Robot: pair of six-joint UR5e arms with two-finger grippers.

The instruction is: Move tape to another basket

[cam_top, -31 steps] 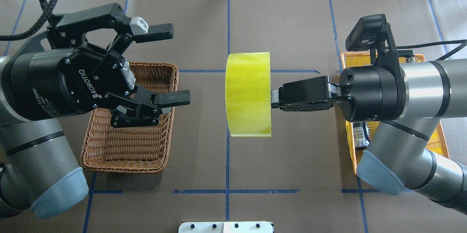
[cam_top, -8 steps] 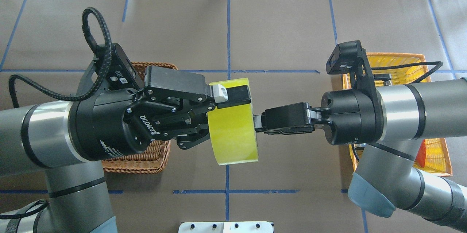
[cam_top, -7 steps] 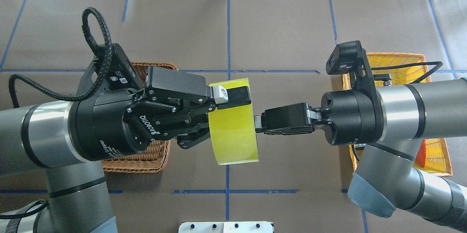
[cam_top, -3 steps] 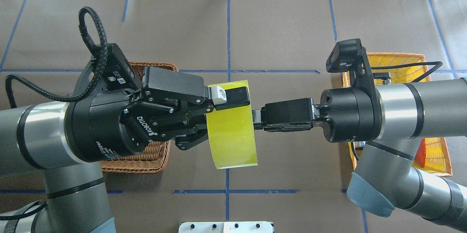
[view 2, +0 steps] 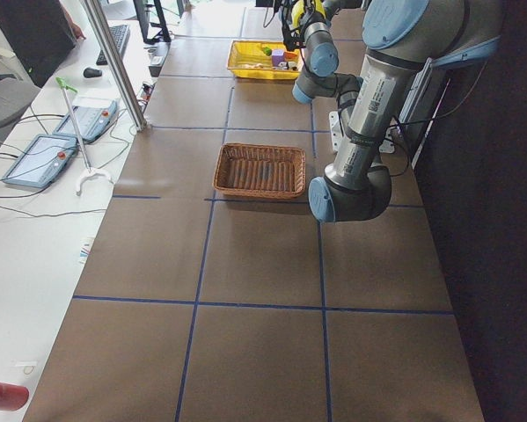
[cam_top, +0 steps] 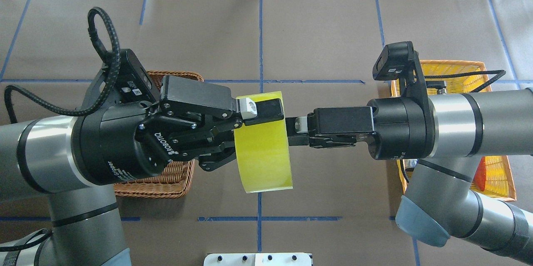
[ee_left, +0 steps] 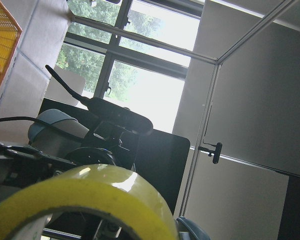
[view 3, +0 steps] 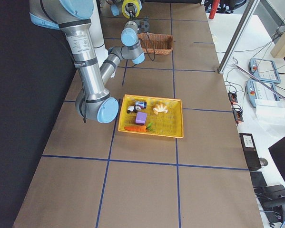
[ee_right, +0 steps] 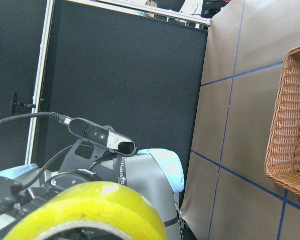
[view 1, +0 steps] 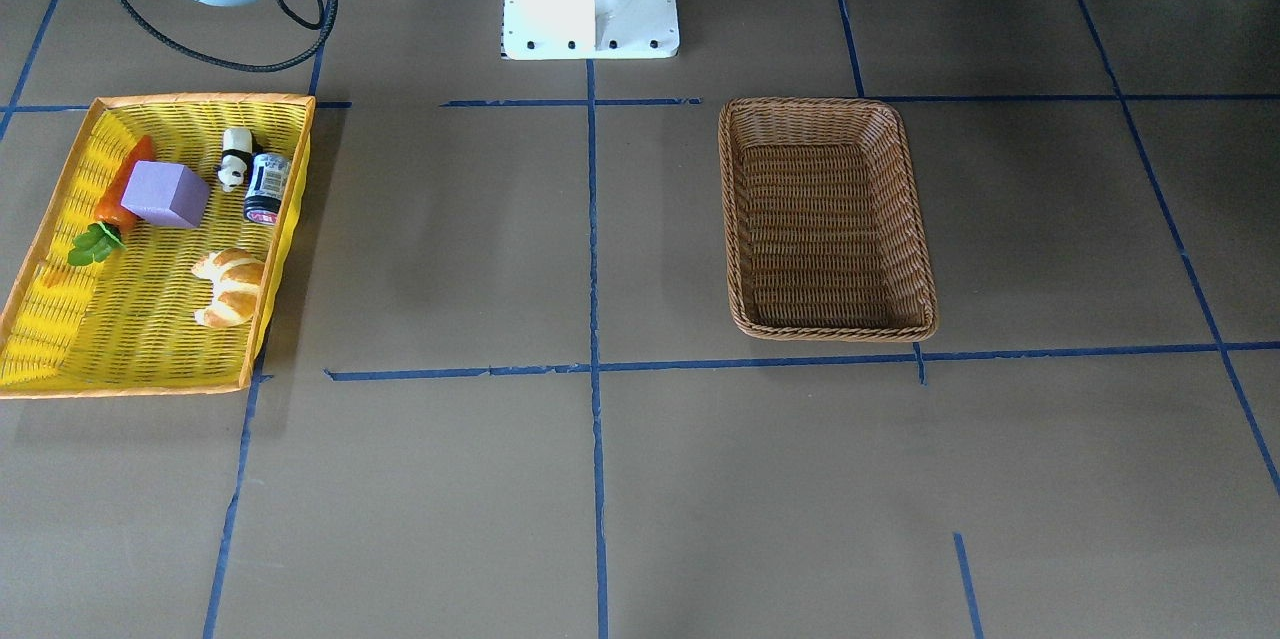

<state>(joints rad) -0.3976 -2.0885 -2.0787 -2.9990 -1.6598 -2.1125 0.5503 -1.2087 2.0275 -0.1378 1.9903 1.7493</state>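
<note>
One wide roll of translucent yellow-green packing tape, two arms, one rectangular brown woven wicker basket on the table. The arms reach level toward each other above the table's middle. The left tool holds the roll aloft, clamped on its wall; the right tool, fingers wide apart, sits at its opposite edge.

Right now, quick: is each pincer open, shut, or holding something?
Left pincer: shut on the tape, held up off the table.
Right pincer: open, fingers parted at the tape's edge.
</note>
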